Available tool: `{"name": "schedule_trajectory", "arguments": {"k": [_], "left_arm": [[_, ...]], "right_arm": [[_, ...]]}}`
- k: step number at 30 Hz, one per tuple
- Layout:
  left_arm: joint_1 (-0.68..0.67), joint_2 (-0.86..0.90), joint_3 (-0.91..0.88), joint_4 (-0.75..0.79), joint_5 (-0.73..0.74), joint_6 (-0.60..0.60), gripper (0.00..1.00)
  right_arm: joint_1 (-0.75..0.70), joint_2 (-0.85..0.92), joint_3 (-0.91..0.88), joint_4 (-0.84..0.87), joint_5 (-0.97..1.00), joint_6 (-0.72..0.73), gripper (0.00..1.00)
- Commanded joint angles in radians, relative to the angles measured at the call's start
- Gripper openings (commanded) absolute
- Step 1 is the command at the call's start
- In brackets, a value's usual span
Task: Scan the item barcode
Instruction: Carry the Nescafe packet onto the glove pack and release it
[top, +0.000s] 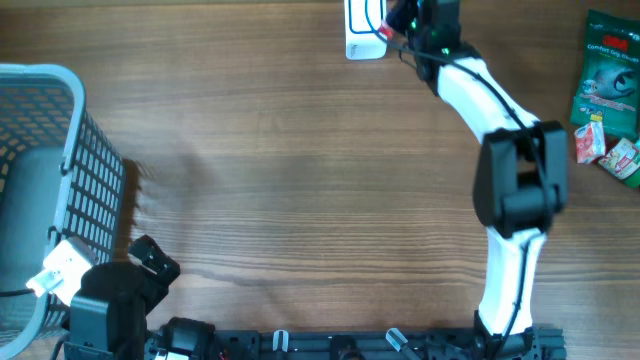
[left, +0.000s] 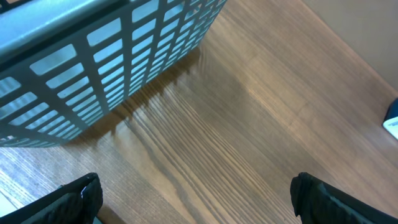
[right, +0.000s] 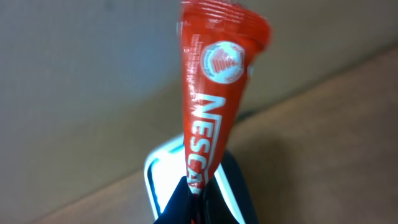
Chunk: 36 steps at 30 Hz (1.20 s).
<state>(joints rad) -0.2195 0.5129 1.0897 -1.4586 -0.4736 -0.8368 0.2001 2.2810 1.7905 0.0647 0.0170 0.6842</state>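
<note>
1. Overhead: the right arm (top: 500, 110) reaches to the far edge of the wooden surface (top: 300, 170). Its tip is just beside a white scanner (top: 362, 40), and a sliver of the red sachet (top: 384, 31) shows between them. The left fingers (top: 152, 258) sit at the near left corner, next to a grey mesh basket (top: 70, 150). A green packet (top: 605, 65) and small red-and-white sachets (top: 605, 145) lie at the right edge.
2. Left wrist: the left fingers (left: 78, 198) are spread wide with nothing between them, above bare wood. The basket's wall (left: 93, 62) fills the upper left.
3. Right wrist: the right fingers (right: 186, 208) are pinched shut on the lower end of the red sachet (right: 214, 93). The sachet stands upright with white "NESCA" lettering facing the camera. The white-rimmed, white-faced scanner (right: 158, 180) is directly behind it.
</note>
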Motion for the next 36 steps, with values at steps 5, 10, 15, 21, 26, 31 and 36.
{"name": "schedule_trajectory", "arguments": {"k": [5, 10, 15, 21, 26, 31, 36], "left_arm": [[0.008, -0.003, 0.006, 0.002, -0.002, -0.009, 1.0], [0.008, -0.003, 0.006, 0.002, -0.002, -0.009, 1.0], [0.008, -0.003, 0.006, 0.002, -0.002, -0.009, 1.0], [0.008, -0.003, 0.006, 0.002, -0.002, -0.009, 1.0], [0.008, -0.003, 0.006, 0.002, -0.002, -0.009, 1.0], [0.008, -0.003, 0.006, 0.002, -0.002, -0.009, 1.0], [0.008, -0.003, 0.006, 0.002, -0.002, -0.009, 1.0]], "right_arm": [[0.027, 0.183, 0.214, -0.006, -0.034, -0.005, 0.05], [0.029, 0.156, 0.214, -0.063, -0.04, -0.06, 0.05], [-0.078, 0.059, 0.214, -0.359, -0.013, -0.056, 0.05], [-0.321, 0.034, 0.21, -0.726, 0.1, -0.404, 0.04], [-0.533, 0.04, 0.173, -0.796, 0.147, -0.763, 0.05], [-0.668, 0.038, 0.163, -0.8, 0.109, -0.73, 0.93], [-0.68, 0.014, 0.163, -0.856, -0.031, -0.625, 1.0]]}}
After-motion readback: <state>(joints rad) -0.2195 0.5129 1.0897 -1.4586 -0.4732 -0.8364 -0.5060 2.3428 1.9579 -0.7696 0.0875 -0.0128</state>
